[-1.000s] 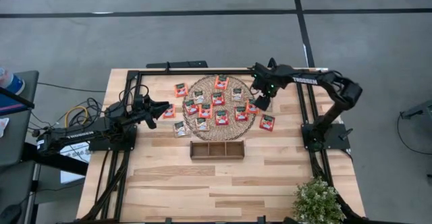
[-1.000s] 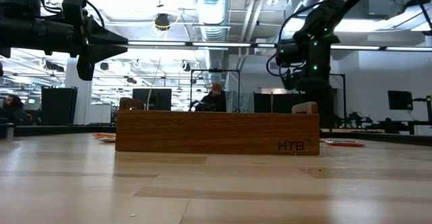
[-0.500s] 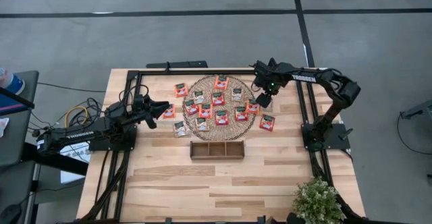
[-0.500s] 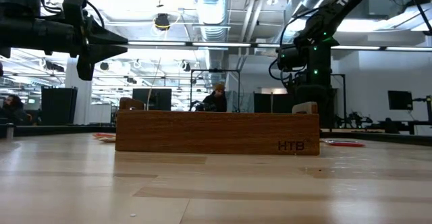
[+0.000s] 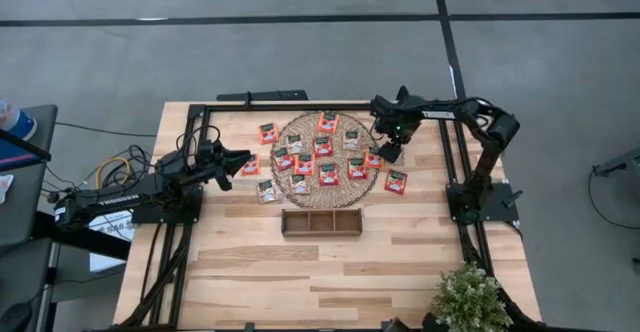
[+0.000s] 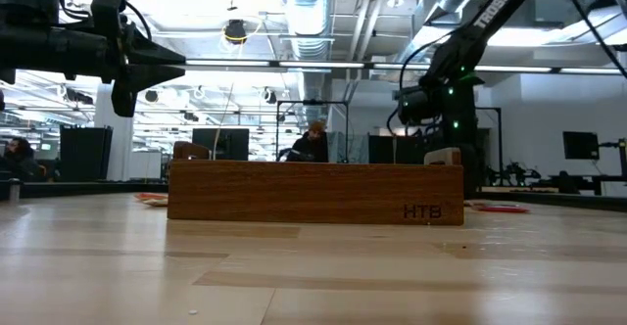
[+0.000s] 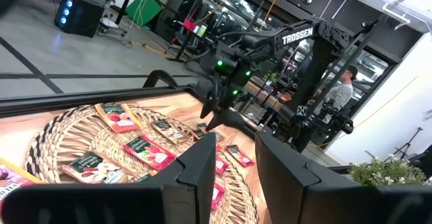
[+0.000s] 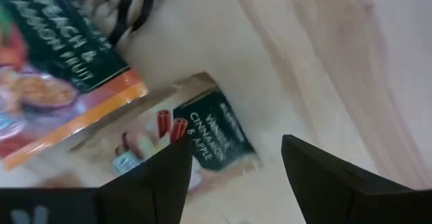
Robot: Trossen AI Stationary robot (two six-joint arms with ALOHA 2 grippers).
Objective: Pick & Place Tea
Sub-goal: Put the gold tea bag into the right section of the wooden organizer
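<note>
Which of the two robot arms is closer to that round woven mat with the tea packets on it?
The right. Its gripper hangs open over the round woven mat's right rim, above the tea sachets. The left gripper waits off the mat's left side, apart from it.

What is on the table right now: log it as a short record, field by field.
tea sachets: scattered on and around the woven mat
sachet under right hand: pale Vanilla Cinnamon & Apple, on bare wood
wooden tray: three compartments, in front of the mat
right hand: open, low at the mat's right edge
left hand: raised left of the mat, holding nothing
</note>
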